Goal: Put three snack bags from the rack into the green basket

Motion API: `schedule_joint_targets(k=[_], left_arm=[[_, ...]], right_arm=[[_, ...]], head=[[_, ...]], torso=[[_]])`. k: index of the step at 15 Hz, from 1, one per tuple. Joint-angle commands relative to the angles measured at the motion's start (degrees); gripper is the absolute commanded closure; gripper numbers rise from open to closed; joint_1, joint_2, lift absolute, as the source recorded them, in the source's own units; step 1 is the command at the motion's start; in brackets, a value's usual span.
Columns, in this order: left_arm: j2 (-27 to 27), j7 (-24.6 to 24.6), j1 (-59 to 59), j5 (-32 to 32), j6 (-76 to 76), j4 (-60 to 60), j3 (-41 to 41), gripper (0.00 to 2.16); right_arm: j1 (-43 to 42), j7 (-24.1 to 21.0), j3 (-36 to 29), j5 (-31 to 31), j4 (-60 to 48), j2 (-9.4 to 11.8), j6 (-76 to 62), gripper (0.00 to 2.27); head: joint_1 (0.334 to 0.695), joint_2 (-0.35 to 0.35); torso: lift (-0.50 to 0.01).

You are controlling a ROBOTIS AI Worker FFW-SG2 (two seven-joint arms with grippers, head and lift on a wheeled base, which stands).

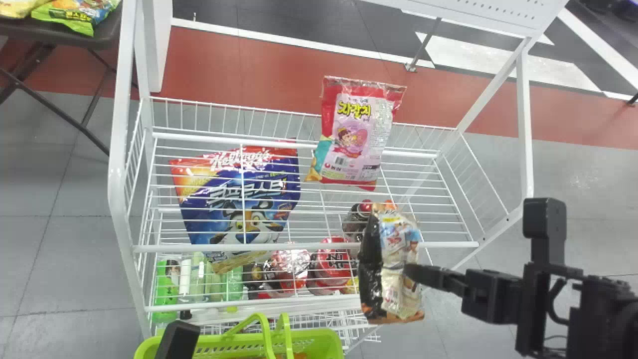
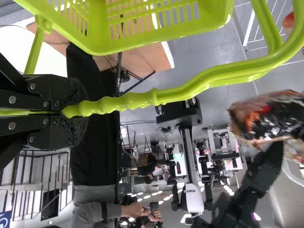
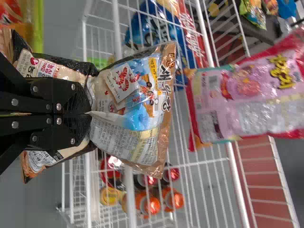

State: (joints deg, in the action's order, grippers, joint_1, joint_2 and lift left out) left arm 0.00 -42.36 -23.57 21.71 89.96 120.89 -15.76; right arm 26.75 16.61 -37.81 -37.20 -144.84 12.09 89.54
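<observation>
Snack bag [image 1: 391, 254] pinched in right jaws, handle [image 2: 185, 92] in left, rack [image 1: 299, 246] above grey floor [image 1: 65, 184].

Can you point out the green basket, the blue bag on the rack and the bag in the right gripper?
Green basket [image 1: 319, 335]: head view, on its rim.
Blue bag [image 1: 232, 212]: head view, on its printed middle.
Held bag [image 1: 389, 259]: head view, on its middle.

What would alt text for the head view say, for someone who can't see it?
The right gripper holds a snack bag at the front of the white wire rack, right of the green basket at the bottom edge. Behind, a blue cereal bag and, right of it, a pink snack bag are on the rack's shelf, with bottles below.
</observation>
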Motion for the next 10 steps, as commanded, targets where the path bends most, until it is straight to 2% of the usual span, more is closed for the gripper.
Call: schedule_joint_targets(k=[1, 5, 10], left_arm=[[-0.1, 0.0, 0.3, 0.0, 0.1, -0.1, -0.1, 1.63], [-0.1, 0.0, 0.8, 0.2, 0.1, -0.4, -0.2, 1.63], [-0.1, 0.0, 1.1, 0.5, 0.1, -0.7, -0.1, 1.64]], right_arm=[[3.3, 0.6, 2.7, 0.3, 0.2, -0.6, 0.5, 2.25], [6.1, 2.3, 10.1, 1.9, 7.4, -0.7, 0.5, 2.25], [10.0, 4.0, 18.1, 1.9, 9.8, -0.7, 0.5, 2.25]], head=[[0.695, -0.350], [0.695, -0.350], [0.695, -0.350]], torso=[[0.000], [0.000], [0.000]])
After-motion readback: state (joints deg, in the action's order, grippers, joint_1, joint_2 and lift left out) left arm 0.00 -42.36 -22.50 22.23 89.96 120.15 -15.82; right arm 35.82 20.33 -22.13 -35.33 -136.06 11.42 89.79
